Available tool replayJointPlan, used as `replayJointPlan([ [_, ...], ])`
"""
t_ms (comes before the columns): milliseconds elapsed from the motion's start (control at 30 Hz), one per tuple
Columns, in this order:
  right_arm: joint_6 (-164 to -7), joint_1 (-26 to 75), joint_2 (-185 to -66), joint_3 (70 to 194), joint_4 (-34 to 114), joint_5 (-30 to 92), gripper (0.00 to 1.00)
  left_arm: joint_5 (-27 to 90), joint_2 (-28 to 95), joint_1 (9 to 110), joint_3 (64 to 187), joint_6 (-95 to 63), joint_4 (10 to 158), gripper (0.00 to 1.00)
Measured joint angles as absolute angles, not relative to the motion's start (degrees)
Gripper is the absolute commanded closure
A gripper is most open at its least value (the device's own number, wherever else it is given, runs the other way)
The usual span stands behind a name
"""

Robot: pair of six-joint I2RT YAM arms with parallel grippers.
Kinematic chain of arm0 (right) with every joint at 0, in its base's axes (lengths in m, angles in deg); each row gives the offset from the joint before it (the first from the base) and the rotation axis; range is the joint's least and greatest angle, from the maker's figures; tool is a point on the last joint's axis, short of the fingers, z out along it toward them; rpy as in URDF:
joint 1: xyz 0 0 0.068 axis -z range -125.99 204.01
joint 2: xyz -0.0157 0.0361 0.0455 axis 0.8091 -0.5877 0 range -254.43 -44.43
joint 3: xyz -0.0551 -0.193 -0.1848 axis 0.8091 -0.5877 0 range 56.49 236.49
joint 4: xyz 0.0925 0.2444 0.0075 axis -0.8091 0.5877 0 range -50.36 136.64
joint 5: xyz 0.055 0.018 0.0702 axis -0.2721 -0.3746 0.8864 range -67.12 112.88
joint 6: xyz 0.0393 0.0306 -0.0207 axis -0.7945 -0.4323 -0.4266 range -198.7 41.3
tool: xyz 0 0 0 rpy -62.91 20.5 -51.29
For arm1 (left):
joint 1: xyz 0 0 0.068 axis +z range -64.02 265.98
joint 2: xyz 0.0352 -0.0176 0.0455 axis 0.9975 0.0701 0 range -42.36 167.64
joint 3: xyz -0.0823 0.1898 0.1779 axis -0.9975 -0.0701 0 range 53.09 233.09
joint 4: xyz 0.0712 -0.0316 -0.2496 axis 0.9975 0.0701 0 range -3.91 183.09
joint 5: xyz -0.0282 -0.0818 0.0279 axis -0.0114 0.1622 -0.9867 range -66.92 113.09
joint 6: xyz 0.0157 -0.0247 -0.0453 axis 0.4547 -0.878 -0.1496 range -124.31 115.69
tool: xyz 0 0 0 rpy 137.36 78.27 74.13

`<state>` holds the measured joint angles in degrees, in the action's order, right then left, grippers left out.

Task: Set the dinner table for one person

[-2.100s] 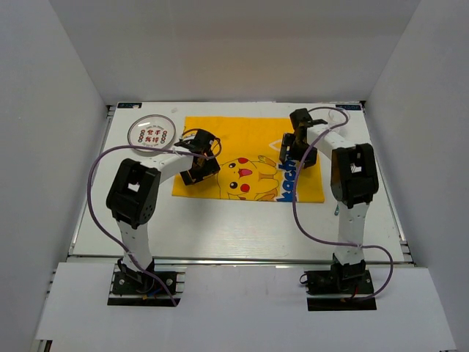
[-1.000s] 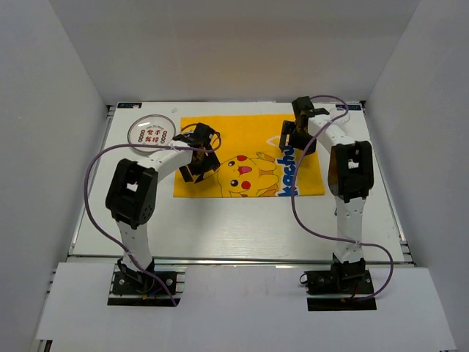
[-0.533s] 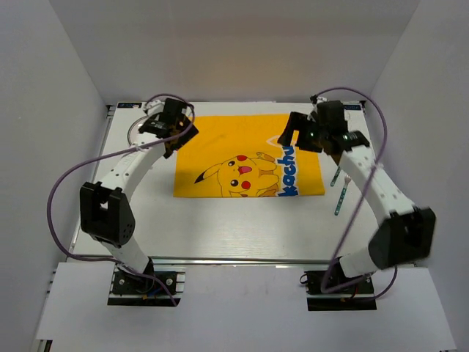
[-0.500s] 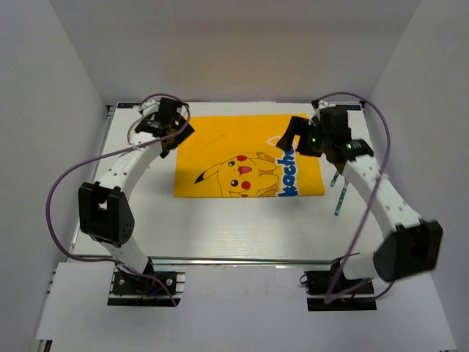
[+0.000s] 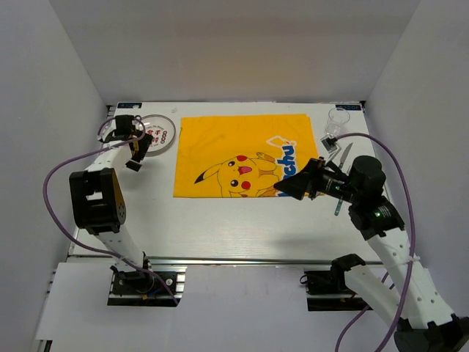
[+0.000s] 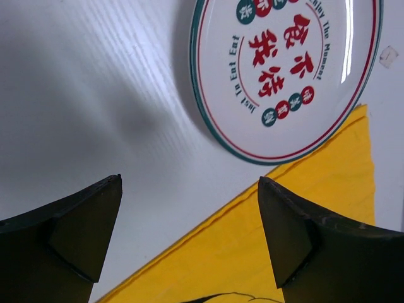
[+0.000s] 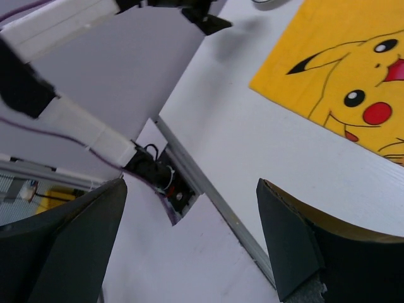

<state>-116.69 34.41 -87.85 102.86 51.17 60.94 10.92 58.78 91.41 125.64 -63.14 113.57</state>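
From above, the dinner table (image 5: 220,220) fills the white-walled cell, a metal rail (image 5: 234,259) running along its 6 o'clock edge. A yellow cartoon cloth (image 5: 245,150) lies flat just past the table's middle. At 10 o'clock from the cloth sits a round printed plate (image 5: 163,132), partly hidden by the left arm. The left gripper (image 5: 138,152) hangs over the plate's 8 o'clock rim with its fingers spread and nothing between them. At 2 o'clock a clear glass (image 5: 338,119) stands near the far corner. A teal-handled utensil (image 5: 338,205) lies at 4 o'clock, just beside the cloth's edge. The right gripper (image 5: 289,185) hovers over the cloth's 4 o'clock corner, pointing toward 9 o'clock. Whether it is spread or closed cannot be told from here. The left wrist camera shows both dark fingers (image 6: 76,227) wide apart over bare tabletop (image 6: 95,95), holding nothing. The plate (image 6: 284,69), with its green and red rim and red characters, lies at 1 o'clock, and the cloth's corner (image 6: 303,208) almost reaches the plate's rim. The right wrist camera shows its fingers (image 7: 303,246) equally spread and empty, high above the table (image 7: 252,145). The cloth (image 7: 353,82) is at 2 o'clock, the rail (image 7: 208,189) crosses below the middle, and the left arm (image 7: 63,25) reaches in at 11 o'clock.
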Motion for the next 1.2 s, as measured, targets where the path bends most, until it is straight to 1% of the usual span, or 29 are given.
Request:
replayJointPlan([
  [100,-116.9,34.4,-84.5,103.7,52.5,63.3,0.11,13.4,61.7,92.9,125.8,-63.6,110.0,0.05],
  [233,-116.0,34.4,-81.8,105.2,55.5,64.4,0.11,15.9,66.2,94.7,125.4,-63.7,105.5,0.05],
  [333,-114.9,34.4,-80.0,105.5,58.4,64.7,0.11,17.0,68.0,96.0,124.5,-63.6,103.2,0.08],
  [367,-114.5,34.4,-79.6,105.5,59.3,64.7,0.11,17.5,68.5,96.3,124.7,-63.6,102.5,0.09],
  [467,-113.7,34.4,-79.0,105.5,61.7,64.5,0.11,18.3,70.0,97.2,125.8,-63.5,99.8,0.18],
  [500,-113.4,34.4,-79.0,105.4,62.4,64.4,0.11,18.6,70.4,97.5,125.9,-63.5,98.9,0.26],
  [567,-113.0,34.4,-79.0,105.3,63.3,64.0,0.11,19.0,71.3,97.8,126.1,-63.4,97.6,0.32],
  [600,-112.9,34.4,-79.0,105.1,63.6,63.6,0.11,19.3,71.7,97.9,126.4,-63.3,97.3,0.46],
  [700,-112.7,34.4,-79.0,104.2,63.9,62.3,0.11,19.5,74.1,98.3,128.0,-63.2,96.6,0.64],
  [733,-112.8,34.4,-79.2,103.9,64.0,62.0,0.11,20.0,74.7,98.3,128.6,-63.1,96.1,0.76],
  [800,-112.8,34.4,-79.7,103.9,64.2,61.6,0.11,20.7,75.6,98.4,129.1,-63.8,95.0,0.88],
  [833,-112.8,34.4,-79.9,103.9,64.2,61.4,0.11,21.3,75.7,98.5,129.2,-64.0,94.2,1.0],
  [1067,-112.7,34.4,-80.4,103.9,65.5,59.9,0.11,24.6,75.4,99.1,128.7,-65.1,91.5,1.0],
  [1200,-112.3,34.4,-80.1,104.0,66.2,58.8,0.11,26.0,69.6,98.8,124.5,-64.5,88.6,1.0],
])
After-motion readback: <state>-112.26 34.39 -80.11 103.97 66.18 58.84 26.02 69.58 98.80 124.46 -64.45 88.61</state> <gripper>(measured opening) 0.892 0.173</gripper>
